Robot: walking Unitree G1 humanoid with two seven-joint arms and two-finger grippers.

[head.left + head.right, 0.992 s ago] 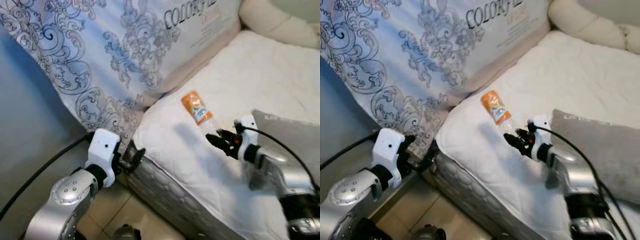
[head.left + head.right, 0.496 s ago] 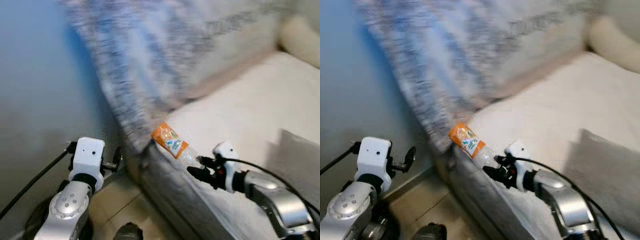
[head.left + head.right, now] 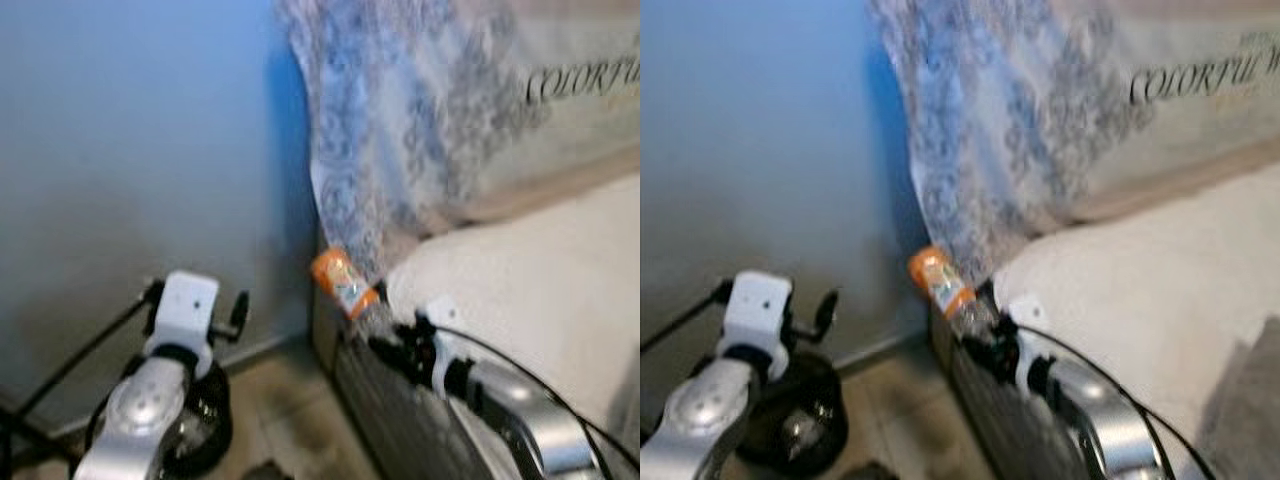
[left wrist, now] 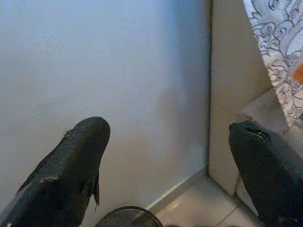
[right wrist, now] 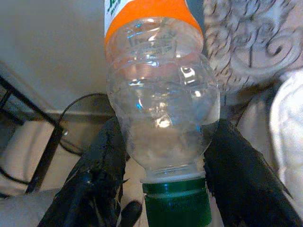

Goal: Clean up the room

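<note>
My right gripper [image 3: 385, 338] is shut on the neck end of a clear plastic bottle [image 3: 345, 286] with an orange label and green cap [image 5: 176, 205]. The bottle sticks up and leftward past the corner of the bed [image 3: 530, 290], in the air beside the mattress edge. In the right wrist view both black fingers [image 5: 97, 165] press the bottle's clear shoulder [image 5: 163, 118]. My left gripper [image 4: 165, 161] is open with nothing between its fingers, held low on the left, facing the blue-grey wall [image 3: 140, 150]. A black waste bin [image 3: 795, 425] stands on the floor below my left arm.
A large patterned plastic-wrapped mattress [image 3: 450, 110] leans against the wall behind the bed. A grey pillow [image 3: 1245, 420] lies at the bed's right. Tiled floor [image 3: 290, 430] runs between the wall and the bed. A black cable [image 3: 75, 355] hangs from my left arm.
The view has swung left, bringing the wall and black bin into sight. My right gripper has carried the bottle off the bed top, out past the mattress corner.
</note>
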